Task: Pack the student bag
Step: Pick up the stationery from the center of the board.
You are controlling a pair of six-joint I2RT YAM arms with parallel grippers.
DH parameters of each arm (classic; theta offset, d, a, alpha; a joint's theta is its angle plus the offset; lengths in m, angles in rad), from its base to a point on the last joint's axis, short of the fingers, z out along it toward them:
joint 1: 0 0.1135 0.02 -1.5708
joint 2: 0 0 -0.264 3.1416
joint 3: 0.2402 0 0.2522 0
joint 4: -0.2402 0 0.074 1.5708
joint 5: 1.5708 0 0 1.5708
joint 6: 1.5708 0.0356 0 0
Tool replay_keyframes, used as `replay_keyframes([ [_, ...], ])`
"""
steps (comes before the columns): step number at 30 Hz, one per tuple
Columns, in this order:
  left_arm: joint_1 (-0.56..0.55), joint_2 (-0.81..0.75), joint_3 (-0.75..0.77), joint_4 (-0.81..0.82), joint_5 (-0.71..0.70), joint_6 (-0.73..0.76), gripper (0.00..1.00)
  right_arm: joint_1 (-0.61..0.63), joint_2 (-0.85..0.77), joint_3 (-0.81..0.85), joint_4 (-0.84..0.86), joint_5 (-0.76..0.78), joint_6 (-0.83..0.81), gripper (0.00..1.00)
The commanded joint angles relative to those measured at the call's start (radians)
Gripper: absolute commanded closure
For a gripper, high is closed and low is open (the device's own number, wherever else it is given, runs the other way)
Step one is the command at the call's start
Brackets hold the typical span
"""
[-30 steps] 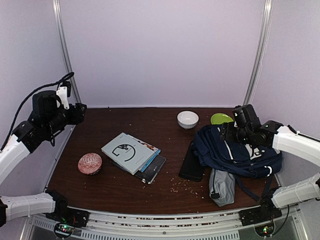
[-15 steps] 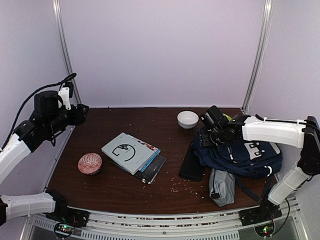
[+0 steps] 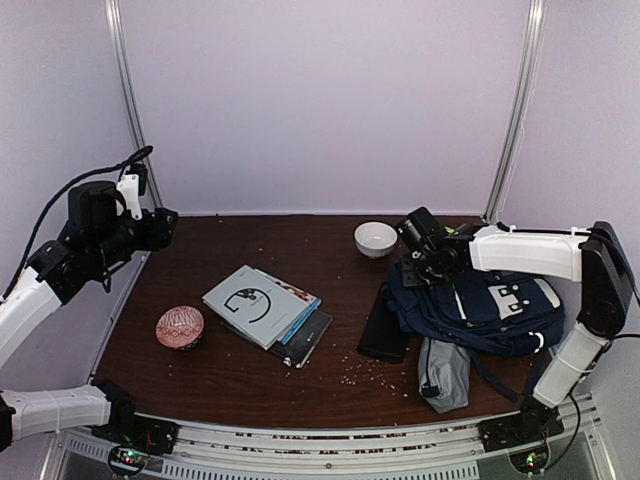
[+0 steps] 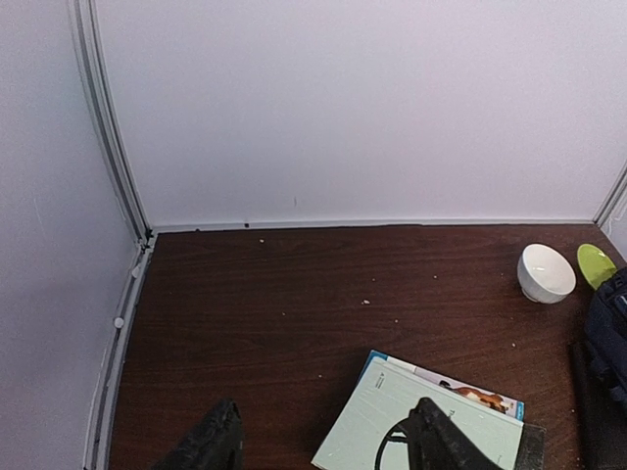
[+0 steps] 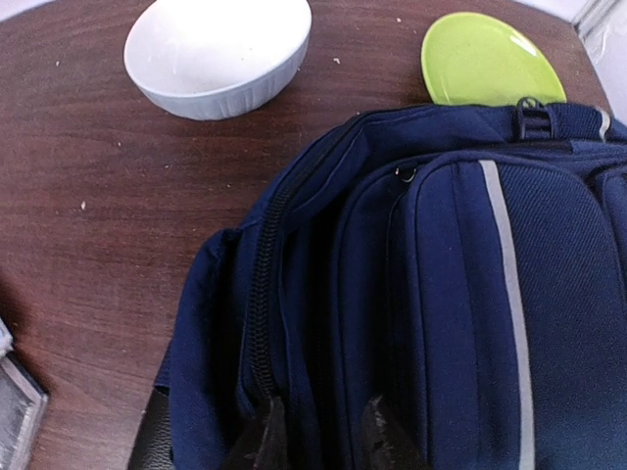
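Student bag [image 5: 460, 294] lies flat, directly under the right gripper [image 5: 318, 439]. Fingers barely parted, straddling a fabric ridge beside the main zipper [image 5: 263, 284]; pinched or not, cannot tell. Likely opening the bag: better to catch the zipper pull than loose cloth. White bowl [image 5: 217, 54] and green plate [image 5: 490, 59] sit beyond the fingertips. Left gripper [image 4: 323, 446] gapes wide, empty, well apart.

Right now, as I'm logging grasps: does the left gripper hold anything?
No, the left gripper is open, with only table and book showing through the gap.

The student bag [image 5: 460, 294] is woven cloth, the bowl [image 5: 220, 49] glossy, the table [image 5: 98, 245] wood-grained.
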Motion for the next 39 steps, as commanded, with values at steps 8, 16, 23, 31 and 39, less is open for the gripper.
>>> replay_keyframes([
  [8, 0.008, -0.013, 0.029, 0.006, 0.007, -0.003, 0.03, -0.025, -0.079, 0.056, -0.002, -0.12, -0.004, 1.0],
  [16, 0.008, -0.008, 0.031, 0.006, 0.014, -0.003, 0.03, -0.024, -0.25, 0.085, -0.077, -0.179, -0.119, 1.0],
  [23, 0.009, 0.0, 0.032, 0.006, 0.019, -0.003, 0.03, -0.024, -0.353, 0.068, -0.184, -0.208, -0.209, 1.0],
  [31, 0.009, 0.013, 0.031, 0.007, 0.036, 0.0, 0.03, -0.025, -0.342, -0.01, -0.124, -0.203, -0.176, 1.0],
  [39, 0.008, 0.032, 0.037, -0.001, 0.05, 0.011, 0.03, -0.022, -0.251, -0.023, -0.11, -0.228, -0.138, 1.0],
])
